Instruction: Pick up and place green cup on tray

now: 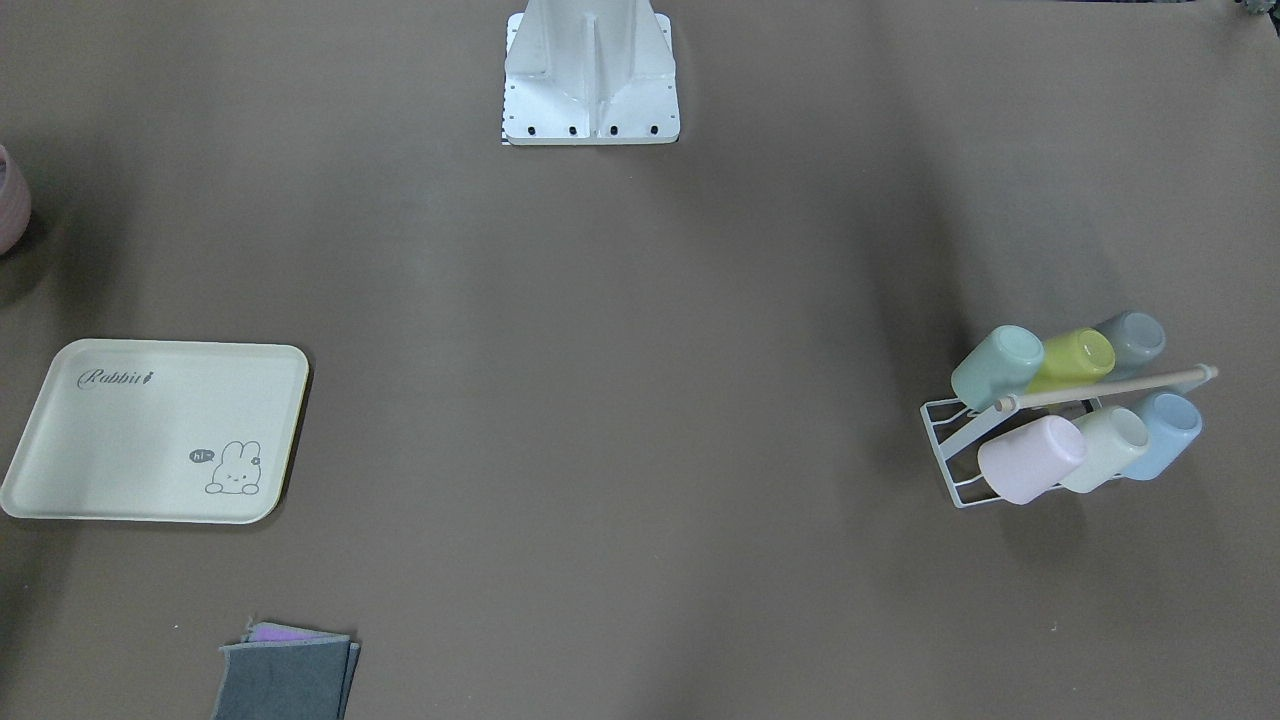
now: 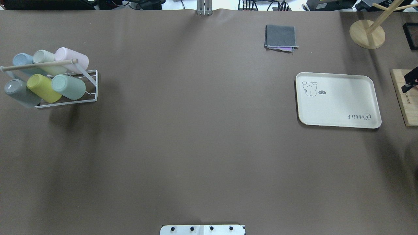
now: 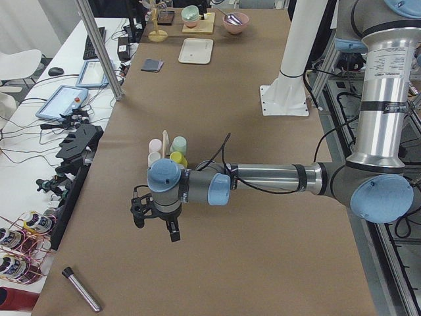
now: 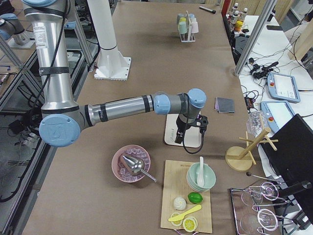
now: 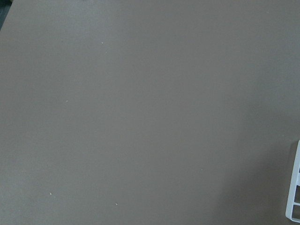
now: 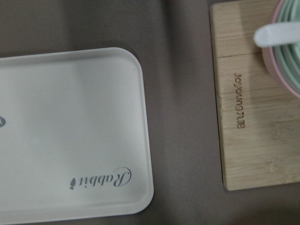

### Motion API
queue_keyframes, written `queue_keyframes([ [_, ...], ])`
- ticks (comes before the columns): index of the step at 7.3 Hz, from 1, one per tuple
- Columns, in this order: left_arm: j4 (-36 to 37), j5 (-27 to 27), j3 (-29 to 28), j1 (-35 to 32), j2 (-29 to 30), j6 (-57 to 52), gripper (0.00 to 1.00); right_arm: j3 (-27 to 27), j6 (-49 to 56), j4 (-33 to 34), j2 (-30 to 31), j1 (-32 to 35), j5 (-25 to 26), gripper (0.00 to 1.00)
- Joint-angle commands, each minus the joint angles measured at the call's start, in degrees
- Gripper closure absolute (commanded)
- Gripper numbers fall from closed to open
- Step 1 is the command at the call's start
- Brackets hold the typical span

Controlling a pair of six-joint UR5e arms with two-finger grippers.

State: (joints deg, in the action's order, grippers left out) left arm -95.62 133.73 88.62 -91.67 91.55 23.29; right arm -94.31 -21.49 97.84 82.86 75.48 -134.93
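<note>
The green cup (image 1: pixel 997 365) (image 2: pixel 68 86) lies tilted on a white wire rack (image 1: pixel 945 440) (image 2: pixel 92 85), beside a lime cup (image 1: pixel 1078 358), and also shows in the exterior left view (image 3: pixel 179 144). The cream tray (image 1: pixel 100 440) (image 2: pixel 339 104) (image 6: pixel 70 131) sits bare at the table's other end. My left gripper (image 3: pixel 156 224) hovers above bare table short of the rack; it is open. My right gripper (image 4: pixel 188 139) hangs over the tray's end by the wooden board; it is open too.
Pink, pale green, blue and grey cups share the rack under a wooden bar (image 2: pixel 39 64). A folded grey cloth (image 2: pixel 281 36) lies beyond the tray. A wooden board (image 2: pixel 405 98) (image 6: pixel 253 117) with bowls, a pink bowl (image 4: pixel 131 164) and a wooden stand (image 2: pixel 367 32) crowd the tray's end.
</note>
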Motion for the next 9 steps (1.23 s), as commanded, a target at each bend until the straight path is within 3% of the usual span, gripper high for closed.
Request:
queue_keyframes([
  [1,0.17,0.04,-0.20,0.00,-0.14,0.00,0.02,11.21,-1.36,-10.33,-4.45,-3.30,0.19,0.02],
  [3,0.25,0.21,0.67,-0.09,-0.14,0.00,0.02,13.35,-4.08,-11.18,-6.20,-7.25,3.94,0.03],
  [5,0.26,0.13,2.07,-0.09,-0.14,-0.09,0.02,15.72,-4.18,-11.61,-7.53,-7.71,4.41,0.04],
  [6,0.69,0.13,5.99,0.09,-0.84,-0.09,0.02,16.25,-4.18,-12.23,-7.53,-7.71,4.41,0.04],
  [9,15.07,-0.58,20.31,5.52,-0.41,-0.09,0.02,17.83,-4.18,-12.32,-7.53,-7.89,4.06,0.05],
])
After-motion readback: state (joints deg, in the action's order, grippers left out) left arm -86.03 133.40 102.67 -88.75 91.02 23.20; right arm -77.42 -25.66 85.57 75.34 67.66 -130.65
